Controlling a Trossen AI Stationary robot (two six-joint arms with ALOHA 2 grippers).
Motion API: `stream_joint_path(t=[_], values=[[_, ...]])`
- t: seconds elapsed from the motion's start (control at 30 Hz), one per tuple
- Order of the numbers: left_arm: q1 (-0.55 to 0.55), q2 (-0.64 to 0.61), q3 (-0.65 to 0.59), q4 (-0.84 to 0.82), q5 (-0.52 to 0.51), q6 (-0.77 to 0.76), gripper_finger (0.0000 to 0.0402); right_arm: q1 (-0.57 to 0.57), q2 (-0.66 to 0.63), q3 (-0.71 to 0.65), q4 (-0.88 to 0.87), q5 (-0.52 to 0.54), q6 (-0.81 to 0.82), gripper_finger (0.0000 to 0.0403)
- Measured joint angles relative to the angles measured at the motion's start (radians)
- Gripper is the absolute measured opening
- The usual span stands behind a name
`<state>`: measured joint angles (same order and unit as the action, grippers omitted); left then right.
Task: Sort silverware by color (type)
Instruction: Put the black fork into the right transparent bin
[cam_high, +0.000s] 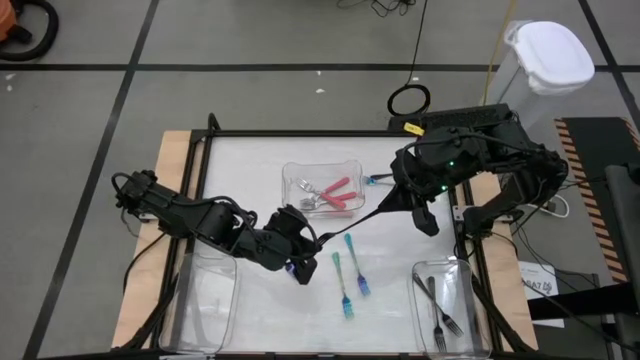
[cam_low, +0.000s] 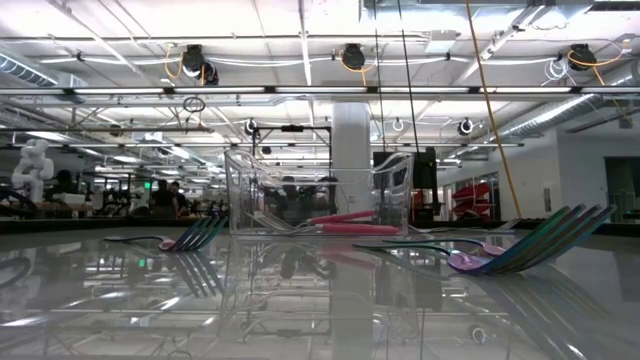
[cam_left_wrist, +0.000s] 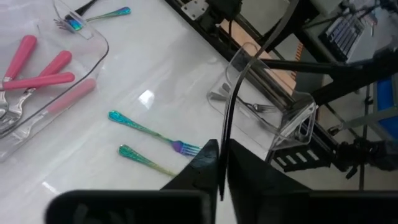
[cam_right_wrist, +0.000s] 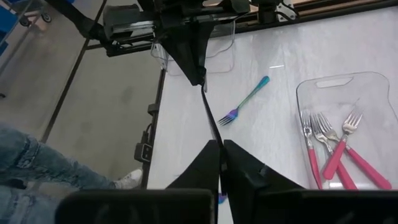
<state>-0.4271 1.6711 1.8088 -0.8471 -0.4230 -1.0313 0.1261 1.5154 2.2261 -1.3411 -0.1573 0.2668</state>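
Closest to the lens: left pincer (cam_left_wrist: 221, 165), pressed together on one end of a dark slim utensil (cam_right_wrist: 210, 118). Right pincer (cam_right_wrist: 219, 155) pinching the other end, so looks like a handover in mid-air over the middle of the counter (cam_high: 250, 160). Can't tell fork or spoon, seen edge-on.

Progress-wise, probably somewhere past halfway:
- Pink-handled forks (cam_high: 335, 192) already lying together in the clear tray (cam_high: 292, 172) at the far centre.
- Couple of dark metal forks (cam_high: 440, 312) in the near right tray (cam_high: 418, 275), so presumably headed there with the held one too.
- Near left tray (cam_high: 205, 300) with nothing visible in it.

Still to do: three teal-handled forks (cam_high: 342, 282) loose on the counter between the near trays, plus one more teal fork (cam_high: 378, 180) just beside the pink tray's right side. Guessing those end up in the left tray, going by what's taken.
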Motion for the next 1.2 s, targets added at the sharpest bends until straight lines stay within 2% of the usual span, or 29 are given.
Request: stream_joint_path(t=[0.13, 0.33, 0.47, 0.6, 0.77, 0.97, 1.2], values=[[-0.001, 0.000, 0.000, 0.005, -0.008, -0.010, 0.0086, 0.000, 0.001, 0.000, -0.004, 0.003, -0.007, 0.0004], [0.006, 0.000, 0.000, 0.004, -0.009, -0.036, 0.0192, -0.002, -0.007, 0.000, -0.079, 0.003, -0.061, 0.0004], [0.009, 0.000, 0.000, -0.001, -0.057, -0.067, 0.0235, -0.020, -0.028, 0.000, -0.170, -0.005, -0.134, 0.0003], [0.021, 0.000, 0.000, -0.004, -0.106, -0.113, 0.0247, -0.042, -0.054, -0.001, -0.235, -0.056, -0.161, 0.0003], [0.078, 0.004, 0.000, -0.035, -0.097, -0.088, 0.0248, -0.048, -0.114, -0.001, -0.230, -0.136, -0.195, 0.0003], [0.174, 0.004, 0.000, -0.033, -0.022, -0.055, 0.0248, -0.050, -0.196, -0.001, -0.230, -0.167, -0.170, 0.0003], [0.247, 0.005, 0.000, 0.031, -0.021, -0.058, 0.0248, -0.051, -0.285, -0.025, -0.230, -0.164, -0.099, 0.0004]])
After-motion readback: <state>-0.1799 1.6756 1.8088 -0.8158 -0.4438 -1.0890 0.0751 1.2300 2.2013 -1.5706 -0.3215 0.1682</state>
